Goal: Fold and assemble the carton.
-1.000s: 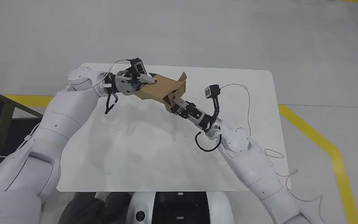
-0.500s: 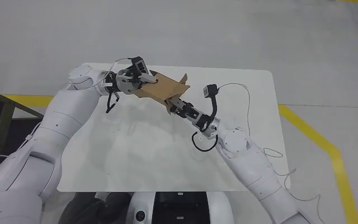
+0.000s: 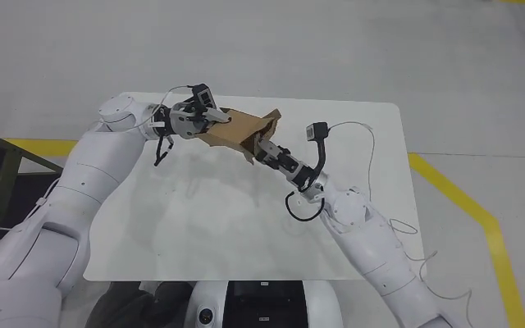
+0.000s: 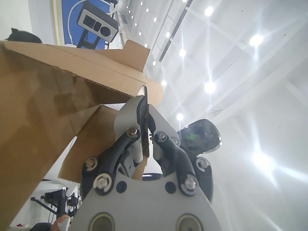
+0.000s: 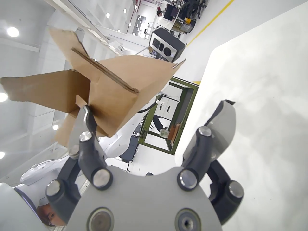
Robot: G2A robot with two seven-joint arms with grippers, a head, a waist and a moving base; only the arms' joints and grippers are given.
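Left tool clamps the carton; right wrist view shows right tool wide.

Left arm: angling in over the far-left corner of the worktop, wrist bending toward the centre; left gripper hovering near the far edge, jaws pressing together on a panel of the carton, fingers pinching the cardboard between the pads. Right arm: stretching from the near-right side toward the far edge, forearm slanting; right gripper standing with jaws spreading wide; one fingertip touching the carton.
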